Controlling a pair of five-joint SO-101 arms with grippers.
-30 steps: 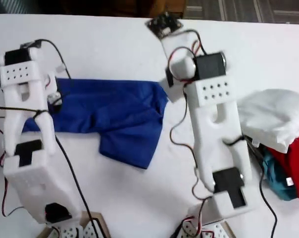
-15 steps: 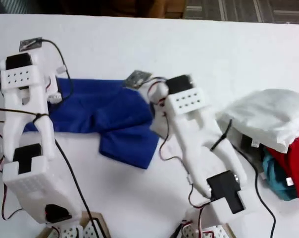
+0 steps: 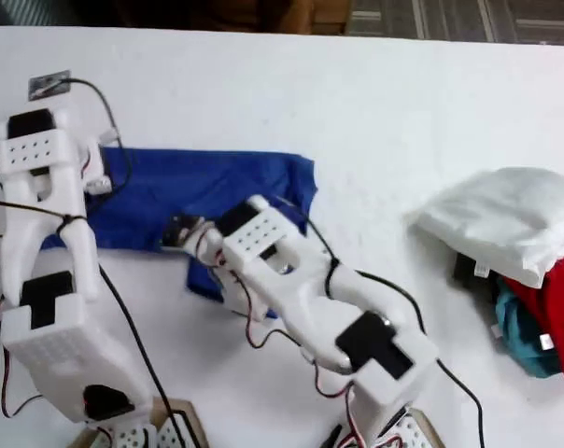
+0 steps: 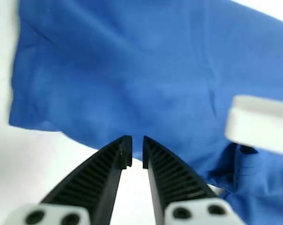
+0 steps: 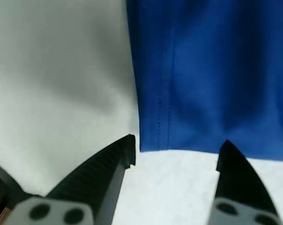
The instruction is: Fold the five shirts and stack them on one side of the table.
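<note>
Blue shirt [image 3: 207, 187] lies spread on the desk [image 3: 403, 103], apparently laid out for folding, well apart from the heaped shirts [image 3: 520, 252]. Right end effector [image 5: 176, 150] is open, jaws straddling the shirt's hem corner, its arm [image 3: 301, 289] stretched low over the cloth. Left end effector [image 4: 134, 152], nearly closed and empty, hangs at the shirt's opposite edge.

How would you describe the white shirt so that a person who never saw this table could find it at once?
Start from the white table and go to the heap of clothes at its edge on the robot's right, far from the blue shirt. The white shirt lies on top of that heap, the only white item above a red piece and a teal piece.
</note>
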